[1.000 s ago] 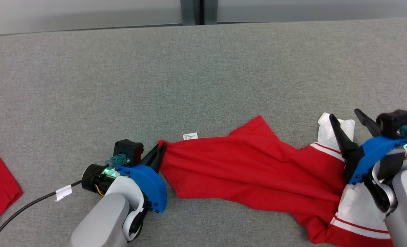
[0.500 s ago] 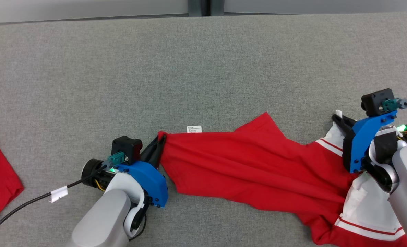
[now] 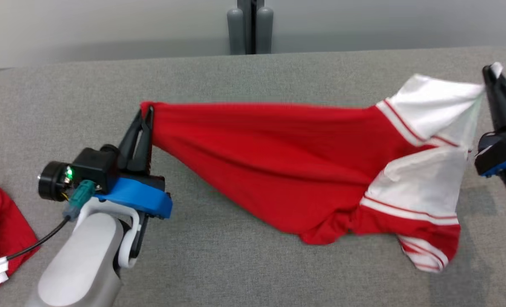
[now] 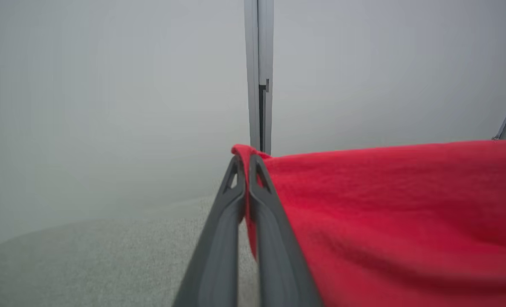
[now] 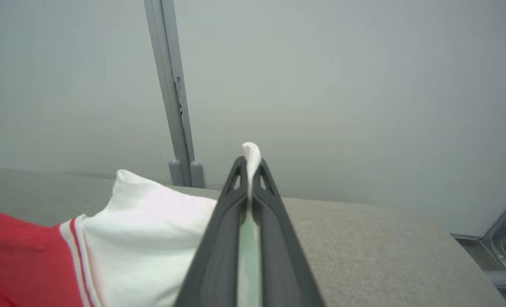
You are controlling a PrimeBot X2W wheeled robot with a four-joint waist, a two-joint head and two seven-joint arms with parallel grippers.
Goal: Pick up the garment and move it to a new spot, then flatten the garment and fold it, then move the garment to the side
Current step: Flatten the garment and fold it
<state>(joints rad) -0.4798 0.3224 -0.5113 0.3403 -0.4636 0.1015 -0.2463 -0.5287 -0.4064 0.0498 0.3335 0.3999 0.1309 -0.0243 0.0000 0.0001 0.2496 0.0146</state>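
We judge that the first step is in hand: the garment (image 3: 278, 162) is lifted between our two arms for carrying to a new spot, and flattening has not yet begun. In the head view our left gripper (image 3: 145, 114), at about ten o'clock, is closed tightly on a red corner of it. Our right gripper (image 3: 490, 73), at about two o'clock, is closed on a white corner, and a small tip of white cloth comes out past the fingers. Both wrist views show the cloth pinched between the dark fingers. The upper edge of the garment runs almost straight from ten to two o'clock. The rest sags toward five o'clock, where the striped hem seems to touch the table (image 3: 235, 273); how much rests there we cannot tell. The next move, we think, calls for both arms to travel together with equal tension and then to come down slowly, so that the bunched lower part is not trapped underneath. The surface is a grey woven covering, probably with some friction, so a light drag may help to smooth the cloth. Another red cloth (image 3: 1, 221) lies at eight o'clock, well apart. At twelve o'clock a grey post (image 3: 250, 25) stands behind the table, before a pale wall (image 3: 86, 25).
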